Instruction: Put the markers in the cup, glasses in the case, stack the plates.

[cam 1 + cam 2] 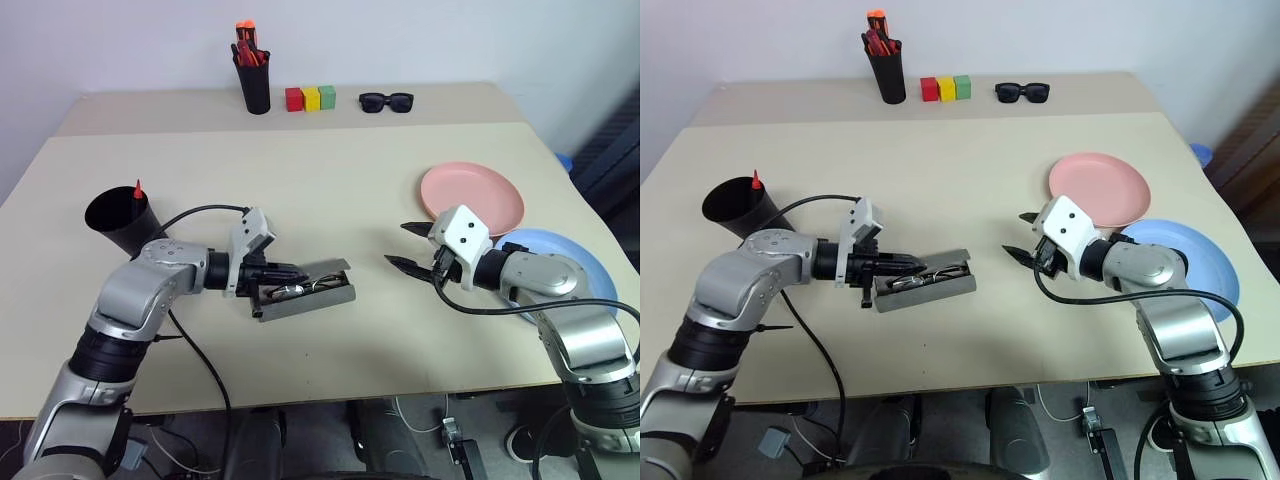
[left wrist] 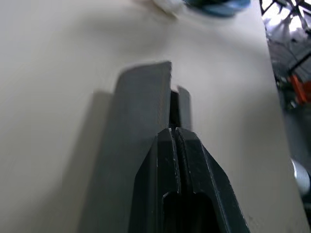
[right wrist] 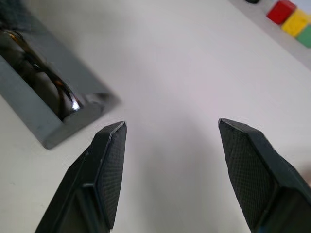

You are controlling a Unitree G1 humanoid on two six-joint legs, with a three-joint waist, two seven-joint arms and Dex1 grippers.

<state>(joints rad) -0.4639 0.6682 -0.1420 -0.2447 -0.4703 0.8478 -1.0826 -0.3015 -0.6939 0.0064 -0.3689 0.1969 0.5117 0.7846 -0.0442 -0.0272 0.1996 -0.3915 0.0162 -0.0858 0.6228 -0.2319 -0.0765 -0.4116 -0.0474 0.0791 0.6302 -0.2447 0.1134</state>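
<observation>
Beige surface w/ a white wall behind; a second, farther surface strip carries the clutter.

Near centre-left: the grey case lies open, wire-rimmed glasses inside it. Left hand has its fingers pressed together, tips at the case's lid edge; can't tell if it's touching or just over it. Right hand sits right of the case, well apart from it, fingers spread, nothing between them.

Step in hand, as I read it: glasses are in, so the case step is at its finish – lid not yet shut. Next move prob. calls for pushing the lid down w/o sliding the case, maybe w/ the right hand bracing. After that the plates: light blue plate near right, partly under the right arm; salmon pink plate just beyond, rims close or overlapping – not stacked yet.

Mid-left: black cup w/ one red-tipped marker standing in it. Far: taller pen cup w/ orange-red pens, red/yellow/green blocks, black sunglasses.

Views differ: left wrist view shows the closed fingertips lined up along the lid's thin edge, which the head views leave vague. Right wrist view shows the lens and frame inside the case, plus the wide gap btw its own fingers.
</observation>
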